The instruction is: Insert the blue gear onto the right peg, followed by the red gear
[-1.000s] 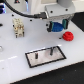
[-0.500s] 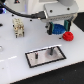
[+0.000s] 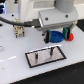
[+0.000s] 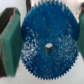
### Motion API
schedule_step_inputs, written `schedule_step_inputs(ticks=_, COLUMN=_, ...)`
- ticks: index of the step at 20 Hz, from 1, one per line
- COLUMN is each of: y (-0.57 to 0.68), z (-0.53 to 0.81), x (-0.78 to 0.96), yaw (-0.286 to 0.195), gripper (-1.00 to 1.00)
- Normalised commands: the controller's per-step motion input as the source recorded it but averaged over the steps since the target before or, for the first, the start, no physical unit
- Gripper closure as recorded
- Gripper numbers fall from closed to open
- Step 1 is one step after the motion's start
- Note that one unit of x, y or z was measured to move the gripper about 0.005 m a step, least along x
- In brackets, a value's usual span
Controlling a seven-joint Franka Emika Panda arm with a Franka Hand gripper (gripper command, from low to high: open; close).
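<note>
White tabletop point(image 3: 15, 60) lay beneath the gripper point(image 3: 54, 36), clamped across the rim of the blue gear point(image 4: 48, 44) beyond the plate with 2 pegs point(image 3: 52, 50), a light, rigid, likely slippery disc best held by opposite toothed edges.

A white table point(image 3: 15, 70) spreads beneath the gripper point(image 3: 56, 36). Just in front of the gripper, and apart from it, lies 1 grey rectangular plate point(image 3: 34, 59) with a black edge, flat on the table. The plate's pin point(image 3: 41, 55) farther from the gripper stands upright. Off to the gripper's side, toward the exterior view's left, sits 1 small tan block point(image 3: 19, 32), too blurred to identify. A black cable point(image 3: 10, 21) curves above that block.
</note>
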Motion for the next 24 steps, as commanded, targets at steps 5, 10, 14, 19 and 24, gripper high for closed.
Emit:
schedule_step_inputs(ticks=5, y=-0.08, z=-0.05, x=0.63, yaw=0.0, gripper=1.0)
schedule_step_inputs(ticks=10, y=-0.04, z=-0.13, x=0.15, yaw=0.0, gripper=1.0)
schedule_step_inputs(ticks=14, y=-0.02, z=0.09, x=0.02, yaw=0.0, gripper=1.0)
schedule_step_inputs(ticks=19, y=0.03, z=0.16, x=0.01, yaw=0.0, gripper=1.0)
schedule_step_inputs(ticks=24, y=0.0, z=0.22, x=0.01, yaw=0.0, gripper=1.0)
